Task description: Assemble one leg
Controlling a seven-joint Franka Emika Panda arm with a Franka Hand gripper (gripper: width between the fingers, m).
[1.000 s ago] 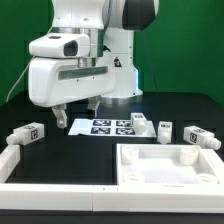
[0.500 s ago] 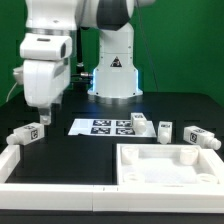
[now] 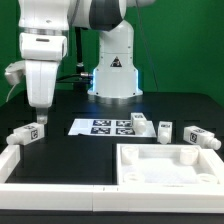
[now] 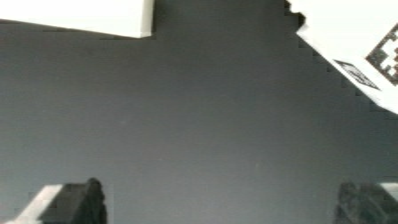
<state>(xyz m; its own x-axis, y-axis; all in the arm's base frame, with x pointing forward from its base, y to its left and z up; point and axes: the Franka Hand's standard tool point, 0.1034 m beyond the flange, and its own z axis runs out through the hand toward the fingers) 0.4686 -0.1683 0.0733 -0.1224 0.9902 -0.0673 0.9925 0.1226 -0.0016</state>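
Backdrop: a plain green backdrop (image 3: 195, 45) closes off the rear of the scene in the exterior view. It shows on both sides, somewhat darker toward the exterior view's left. Whether it is cloth or a painted wall cannot be told.

Bench: the bench (image 3: 175, 105) has a flat, matte black top that runs back to the backdrop. In the wrist view the same surface reads as uniform dark grey and fills most of the frame.

Fixed rig item: the marker board (image 3: 105, 127), thin and white with black-and-white tags, lies flat near mid-bench.

Light: even and diffuse, with soft shadows only.
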